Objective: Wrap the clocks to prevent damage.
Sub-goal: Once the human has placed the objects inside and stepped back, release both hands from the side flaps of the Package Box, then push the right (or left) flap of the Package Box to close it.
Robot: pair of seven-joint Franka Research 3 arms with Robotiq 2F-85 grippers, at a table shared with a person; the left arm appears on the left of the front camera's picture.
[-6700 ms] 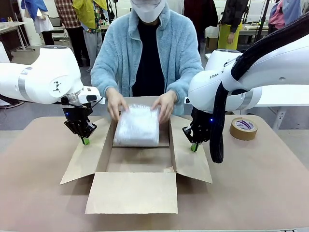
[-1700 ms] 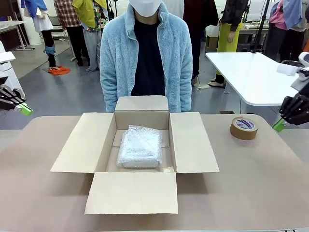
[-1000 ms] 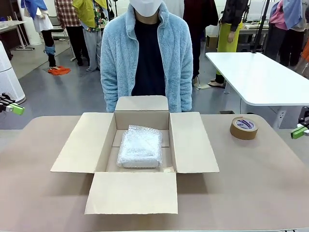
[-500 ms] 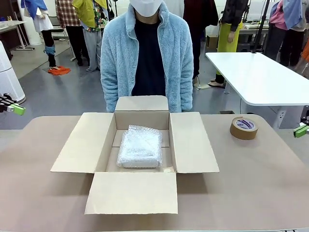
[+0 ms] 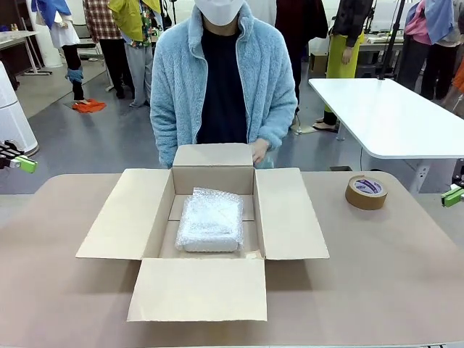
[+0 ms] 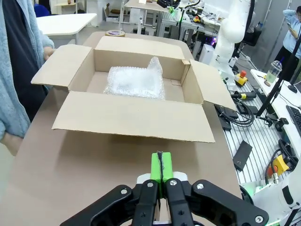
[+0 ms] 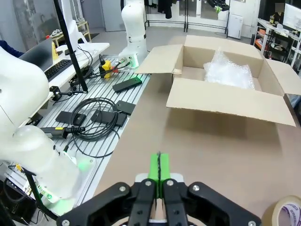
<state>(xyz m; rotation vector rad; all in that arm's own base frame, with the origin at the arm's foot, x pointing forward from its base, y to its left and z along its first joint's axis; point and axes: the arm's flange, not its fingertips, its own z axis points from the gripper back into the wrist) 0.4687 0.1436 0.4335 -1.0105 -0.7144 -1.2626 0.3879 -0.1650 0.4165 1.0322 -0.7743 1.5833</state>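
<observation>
Since the earlier shot both arms have backed right off the box to the edges of the front view, and the person's hand (image 5: 259, 151) has popped up at the far flap.

Biggest first: the tabletop (image 5: 377, 275) carries the open cardboard box (image 5: 290, 217), flaps folded out. The clocks (image 5: 211, 220) lie flat on the box floor as one bubble-wrapped parcel. The tape roll (image 5: 365, 192) sits well apart from the box, on the robot's right. The left tool (image 5: 25, 164) and right tool (image 5: 453, 196) are both pinched tight, green pads together, nothing in them, out at either side.

Progress-wise I'd say the wrapping itself is done and the parcel is boxed. What's left, if anything, is folding the flaps and taping, and none of that has started.

The left wrist view catches a loose corner of wrap (image 6: 154, 66) sticking up at one end of the parcel, which the front view flattens out. The right wrist view adds the cables (image 7: 94, 115) lying beside the tabletop.
</observation>
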